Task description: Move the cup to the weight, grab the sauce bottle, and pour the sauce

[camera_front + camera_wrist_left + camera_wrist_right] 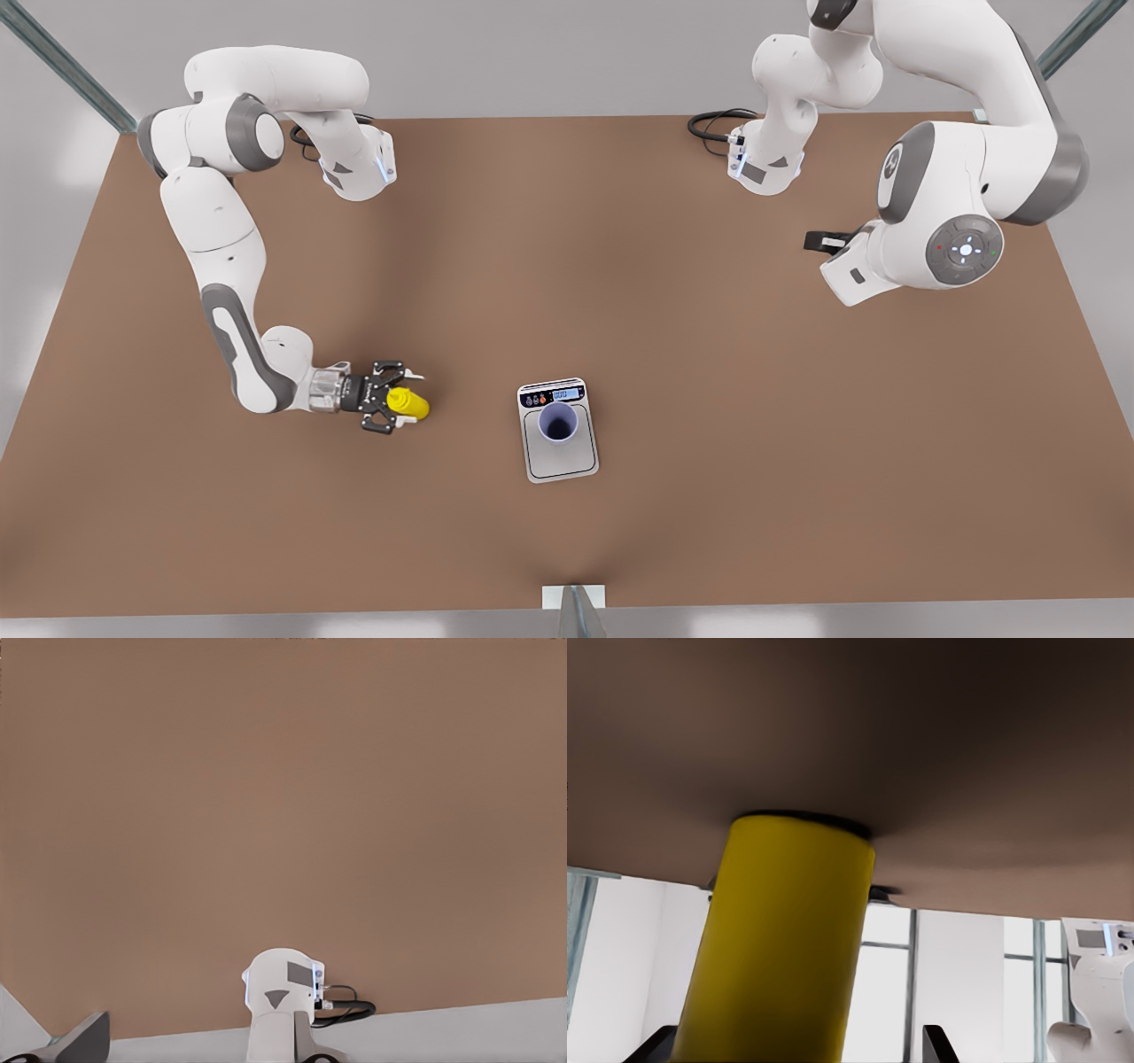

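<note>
Jaws of the right gripper, at the front view's left and low over the counter, stand one on each side of the sauce bottle but do not yet grasp it. From the right wrist view the sauce bottle is a yellow cylinder between two dark fingertips, its far end against the brown counter. From the front view the bottle stands between the jaws at the arm's end, well apart from the weight.

Toward the middle of the counter, the weight lies flat, its black panel and blue display on the side away from the near edge. The cup stands upright on the steel plate, close to the panel, its dark inside facing up.

Farther off, at the front view's right, the left arm waits raised above the counter, well apart from the cup and the weight. Its gripper shows as a dark part beside the white wrist; whether its jaws are released or clenched cannot be told. The left wrist view looks down on bare counter and a white arm base with a black cable at the far edge.
</note>
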